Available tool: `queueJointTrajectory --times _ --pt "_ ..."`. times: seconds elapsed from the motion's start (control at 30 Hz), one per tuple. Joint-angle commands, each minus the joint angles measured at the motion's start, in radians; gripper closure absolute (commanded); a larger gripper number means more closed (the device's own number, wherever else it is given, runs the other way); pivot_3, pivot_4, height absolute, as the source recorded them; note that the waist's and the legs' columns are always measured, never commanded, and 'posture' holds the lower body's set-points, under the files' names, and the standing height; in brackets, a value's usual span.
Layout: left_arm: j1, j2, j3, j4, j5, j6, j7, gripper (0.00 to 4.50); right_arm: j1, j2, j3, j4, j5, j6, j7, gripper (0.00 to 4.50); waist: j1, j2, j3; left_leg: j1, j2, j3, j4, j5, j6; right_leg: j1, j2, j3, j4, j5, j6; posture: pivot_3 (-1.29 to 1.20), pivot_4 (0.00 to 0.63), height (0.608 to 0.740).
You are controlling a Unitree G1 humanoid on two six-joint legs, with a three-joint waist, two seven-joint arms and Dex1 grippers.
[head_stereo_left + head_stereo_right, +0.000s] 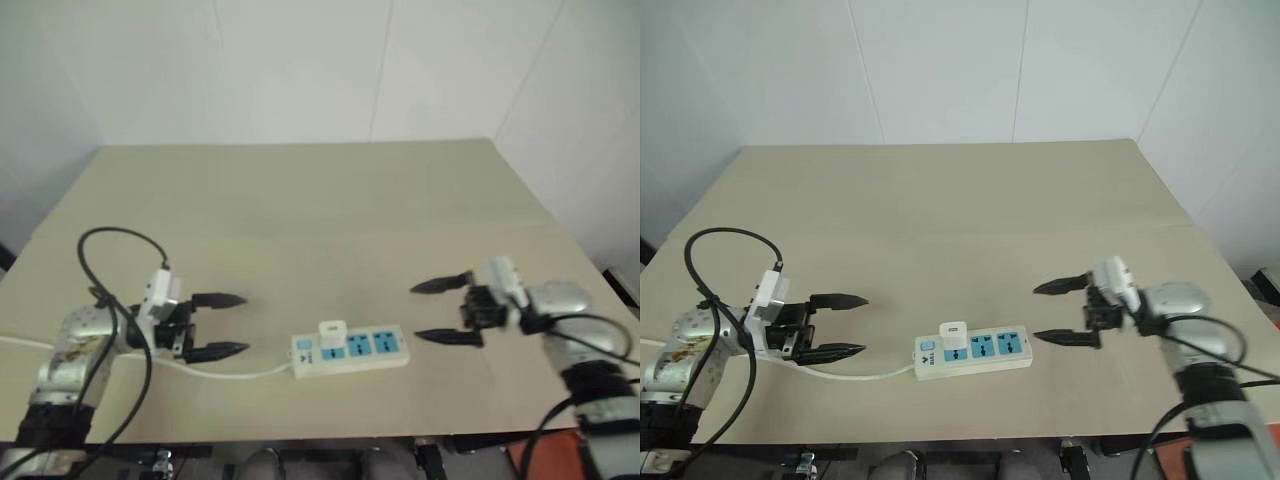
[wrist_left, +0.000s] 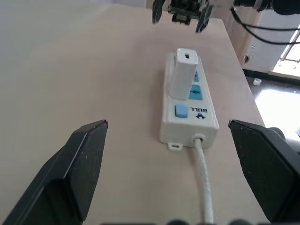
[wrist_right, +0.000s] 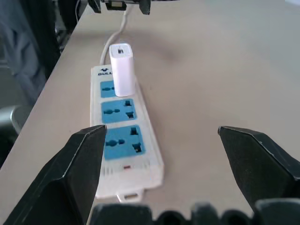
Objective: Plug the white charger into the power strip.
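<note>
- The power strip [image 1: 350, 350] lies flat near the front edge of the beige bench [image 1: 300, 200], its long side running across the head views; its three blue-faced sockets sit in a row, with a small blue switch [image 2: 181, 111] at the cord end.
- The white charger [image 1: 331, 332] stands upright in the socket next to the switch, the one nearest the robot's left; the other two sockets are bare; a small dark port shows on the charger's top face in the wrist views.
- A thin white cord [image 1: 235, 373] leaves the strip's switch end and runs along the bench toward the robot's left, passing under the left arm.
- The left pincer [image 1: 233, 326] hangs above the bench to the left of the strip, pointing inward toward it; its two black fingers [image 2: 79, 164] are spread wide and hold nothing; it is well apart from the strip's end.
- The right pincer [image 1: 443, 312] hangs on the opposite side, pointing inward at the strip's free end; its fingers [image 3: 77, 171] are likewise spread wide with nothing between them; a clear gap lies between its tips and the strip.
- In each wrist view the strip lies lengthwise between that pincer's own fingers, with the other pincer visible beyond the far end.
- A black cable [image 1: 100, 260] loops up over the left arm; white wall panels [image 1: 320, 70] rise behind the bench.
</note>
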Motion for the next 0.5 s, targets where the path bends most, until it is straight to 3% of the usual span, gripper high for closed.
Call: queueJointTrajectory --times 0.03,0.23,0.5 --pt "0.038 0.062 0.042 0.015 0.01 -0.045 -0.072 0.02 0.059 -0.172 -0.07 -0.123 0.088 0.005 0.054 0.0 -0.002 0.0 0.002 0.0 0.0 0.0 -0.002 0.0 0.001 0.0 0.001 0.0 -0.001 -0.001 0.0 0.0 0.15 0.74" --pt "0.076 0.086 0.058 0.036 0.027 -0.081 -0.089 0.02 0.177 -0.339 -0.133 -0.209 0.118 0.001 0.054 0.0 -0.002 -0.001 0.006 0.001 0.001 0.002 -0.001 -0.002 0.001 0.0 0.0 0.0 -0.002 -0.003 0.0 0.0 0.15 0.74" --pt "0.068 0.066 0.043 0.028 0.037 -0.086 -0.081 0.02 0.237 -0.323 -0.186 -0.252 0.093 0.019 0.054 0.0 0.0 -0.003 0.007 0.001 0.001 0.003 0.005 -0.001 0.0 0.002 0.0 0.001 0.0 -0.005 0.007 0.0 0.15 0.74"
